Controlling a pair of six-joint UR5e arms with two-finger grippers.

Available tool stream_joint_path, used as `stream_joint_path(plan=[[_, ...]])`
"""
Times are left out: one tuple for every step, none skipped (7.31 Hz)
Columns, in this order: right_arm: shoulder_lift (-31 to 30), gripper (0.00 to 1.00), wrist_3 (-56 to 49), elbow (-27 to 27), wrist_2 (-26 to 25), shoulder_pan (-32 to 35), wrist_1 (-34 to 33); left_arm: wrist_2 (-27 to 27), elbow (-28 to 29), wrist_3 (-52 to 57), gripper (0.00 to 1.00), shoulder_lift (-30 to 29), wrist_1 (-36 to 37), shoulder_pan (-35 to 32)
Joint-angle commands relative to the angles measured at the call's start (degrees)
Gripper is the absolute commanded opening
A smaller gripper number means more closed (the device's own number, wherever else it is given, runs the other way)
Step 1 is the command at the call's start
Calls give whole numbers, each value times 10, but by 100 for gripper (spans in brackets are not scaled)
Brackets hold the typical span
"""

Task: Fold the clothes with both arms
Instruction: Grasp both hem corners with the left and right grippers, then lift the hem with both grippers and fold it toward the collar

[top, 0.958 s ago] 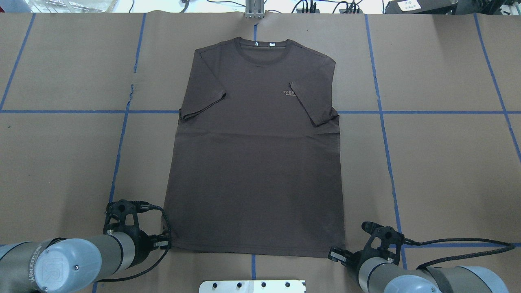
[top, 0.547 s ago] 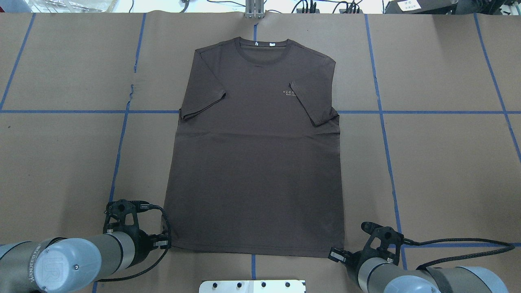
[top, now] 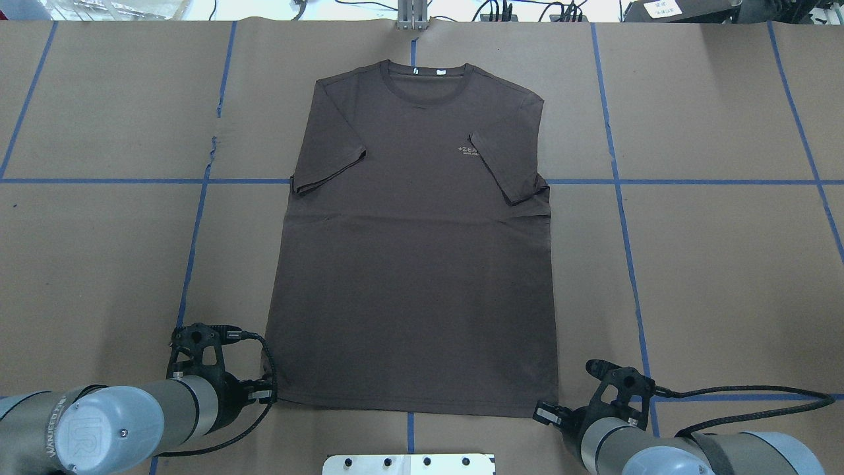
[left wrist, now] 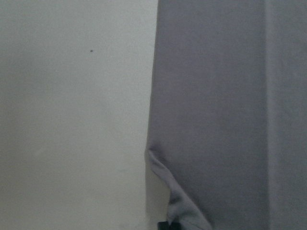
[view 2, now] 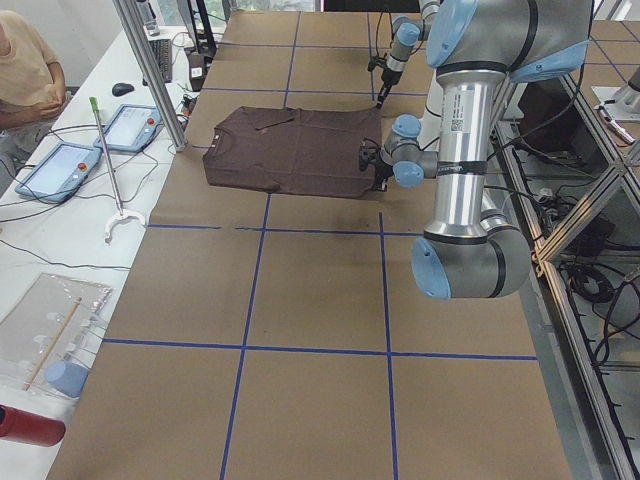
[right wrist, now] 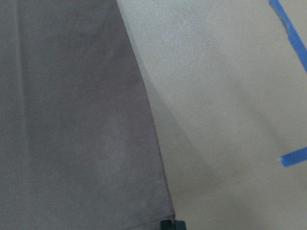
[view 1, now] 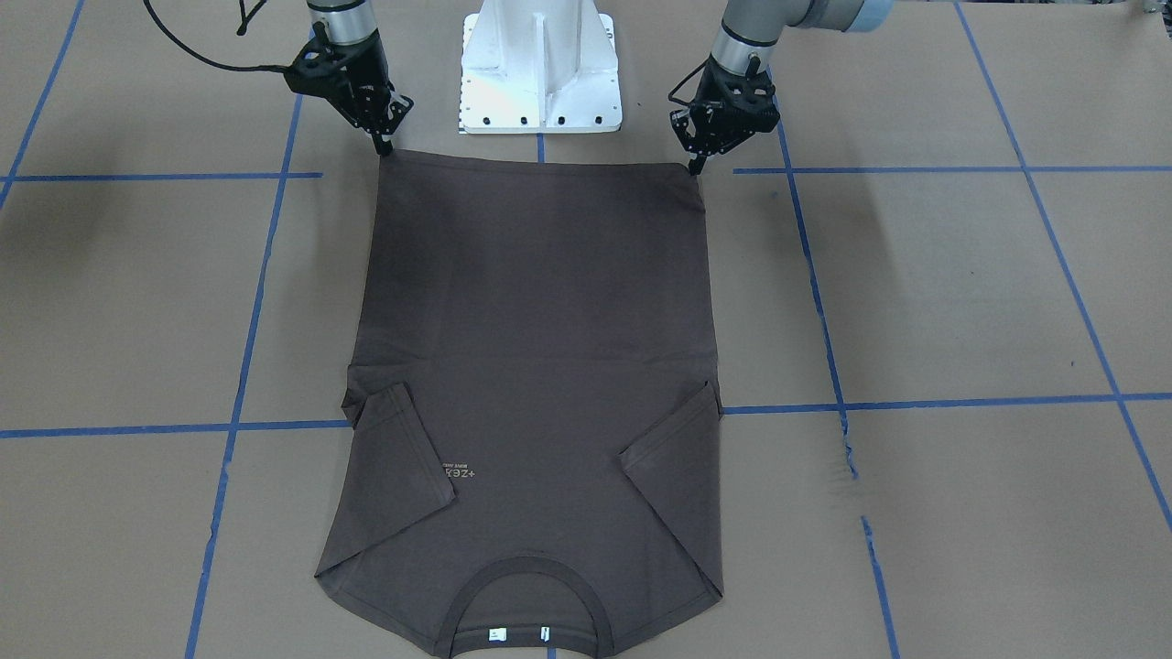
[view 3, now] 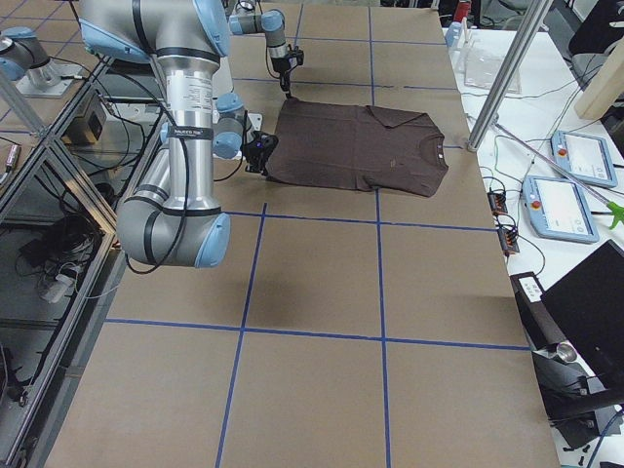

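Observation:
The dark brown T-shirt (top: 415, 264) lies flat on the brown paper, front up, with both sleeves folded inward and the collar (top: 425, 82) at the far side. My left gripper (top: 269, 394) sits at the near hem corner on its side, shut on that corner. The left wrist view shows the cloth (left wrist: 216, 120) puckering up to the fingertips. My right gripper (top: 542, 413) is shut on the other hem corner, and the shirt's edge (right wrist: 72, 120) runs straight to it. In the front-facing view both grippers, left (view 1: 696, 166) and right (view 1: 383, 147), point down onto the hem.
The white pedestal base (view 1: 540, 64) stands between the arms, just behind the hem. Blue tape lines (top: 620, 198) grid the paper. A metal post (view 2: 150, 75), tablets (view 2: 60, 165) and a seated person (view 2: 25, 60) are beyond the table's far edge.

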Motion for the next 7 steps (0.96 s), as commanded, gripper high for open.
stream_joint_path(plan=[[1, 0, -1, 134, 26, 1, -125, -72, -199, 10, 0, -20, 231, -1], [2, 0, -1, 200, 46, 5, -179, -96, -252, 10, 0, -62, 322, -4], [14, 0, -1, 236, 79, 31, -231, -107, -253, 11, 0, -106, 361, -8], [41, 0, -13, 235, 113, 72, -266, -109, -243, 29, 0, -120, 366, -22], [80, 0, -40, 232, 137, 112, -287, -109, -222, 83, 0, -140, 366, -62], [125, 0, -50, 212, 141, 154, -320, -125, -177, 144, 0, -174, 368, -132], [182, 0, -85, 175, 144, 199, -343, -149, -131, 184, 0, -206, 367, -182]])
